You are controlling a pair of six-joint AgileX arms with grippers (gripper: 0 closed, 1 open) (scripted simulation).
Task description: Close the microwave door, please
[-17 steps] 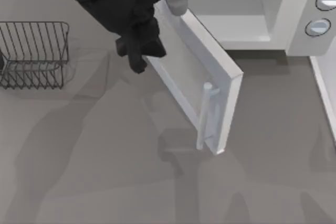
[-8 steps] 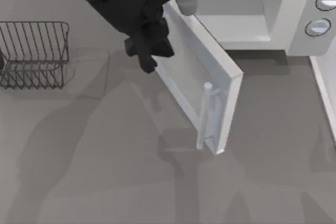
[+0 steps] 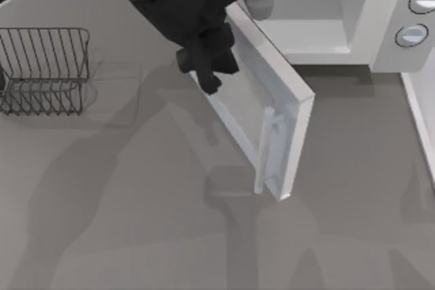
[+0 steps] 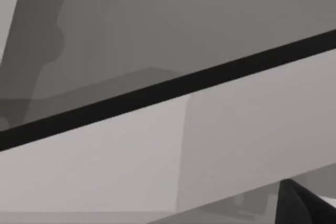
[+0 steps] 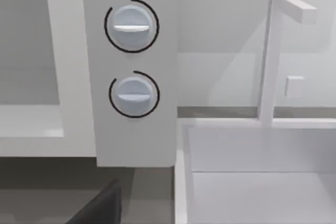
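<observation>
Microwave: the large white box-shaped microwave stands at the far right of the grey bench, its pale cavity open; two round grey-blue knobs sit one above the other on its side panel.
Microwave door: the flat white rectangular microwave door with a grey window stands swung out from the far left corner of the cavity, slanting toward the near right; its free edge and pale-blue vertical bar handle are nearest the viewer, well apart from the cavity front.
Left gripper: the black left gripper reaches in from the far left and sits against the door's outer face near the hinge end, on the window; I cannot tell how wide its fingers are.
Left wrist view: the door's white panel and dark inner edge run across close up.
Right arm: parked at the right, facing the knob panel.
Wire rack: a dark wire rack stands at the far left of the bench, well apart from the door.
</observation>
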